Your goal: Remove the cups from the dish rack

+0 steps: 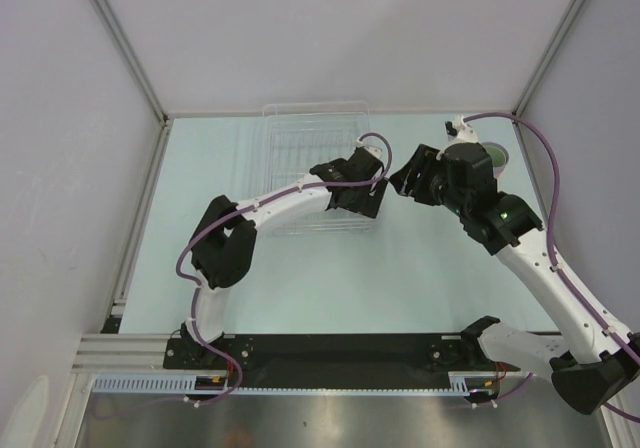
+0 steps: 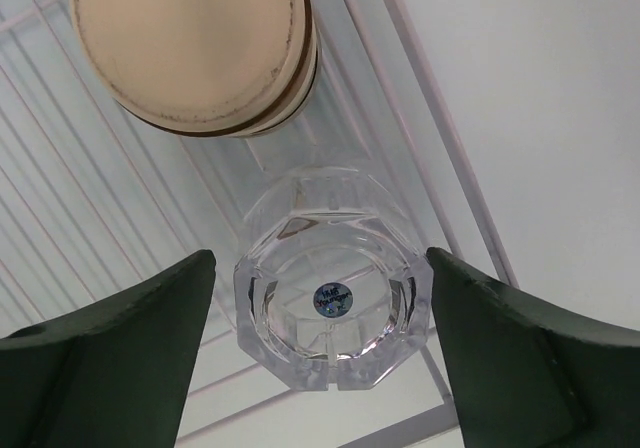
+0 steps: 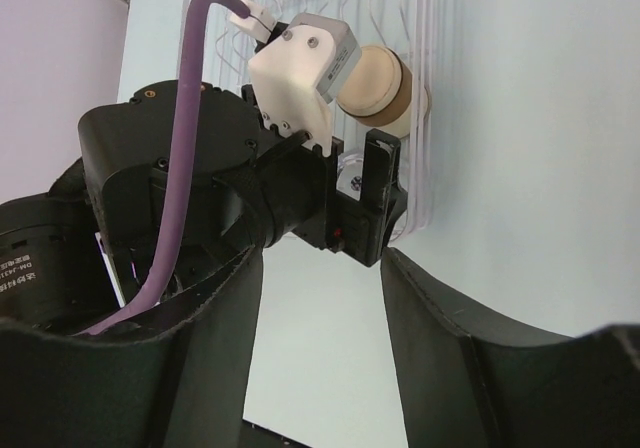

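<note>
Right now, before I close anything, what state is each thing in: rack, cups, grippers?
dish rack: holds at least two cups.
clear faceted cup: in the rack, not gripped.
cork-topped cup: in the rack, just beyond the faceted one.
green cup: outside the rack, on the table, partly hidden by the right arm.
left gripper: open, fingers either side of the faceted cup, not closed on it.
right gripper: open, empty, beside the rack.

From above, I see my left arm arching from lower left to frame centre, its left pincer pointing down with jaws spread wide. My right arm reaches in from lower right, the right pincer half-spread, gripping nothing, aimed at the left wrist.
</note>
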Controlling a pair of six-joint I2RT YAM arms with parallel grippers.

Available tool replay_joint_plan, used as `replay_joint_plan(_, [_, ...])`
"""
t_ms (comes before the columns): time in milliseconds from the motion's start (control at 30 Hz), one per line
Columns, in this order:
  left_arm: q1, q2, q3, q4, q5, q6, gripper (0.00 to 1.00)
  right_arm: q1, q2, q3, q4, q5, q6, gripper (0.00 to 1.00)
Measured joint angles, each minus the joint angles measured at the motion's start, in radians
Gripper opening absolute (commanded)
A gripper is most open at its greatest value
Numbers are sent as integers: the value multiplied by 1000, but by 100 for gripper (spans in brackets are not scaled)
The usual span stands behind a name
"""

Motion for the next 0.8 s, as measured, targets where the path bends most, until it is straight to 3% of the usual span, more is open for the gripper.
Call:
replay_joint_plan(33, [0,0,0,0,0,-1,81,0,0,-1,0,0,0,56])
replay_joint_plan(67, [-1,0,0,-1,-1,0,66,0,0,-2,0,0,0,56])
replay_joint_plan(133, [-2,0,0,0,-2,-7,49,0,0,-5,0,0,0,56])
replay_joint_plan(167, [-3,0,0,2,-4,-7,31,0,0,-6,0,-1,0,56])
replay_joint_plan(267, [-6,0,0,0,-8,-11,0,0,0,-14,1,-3,0,55])
replay_joint_plan(800, [-8,-83,-18,-60,-110,-7,1,2,-28,-24,12,8,-1,55])
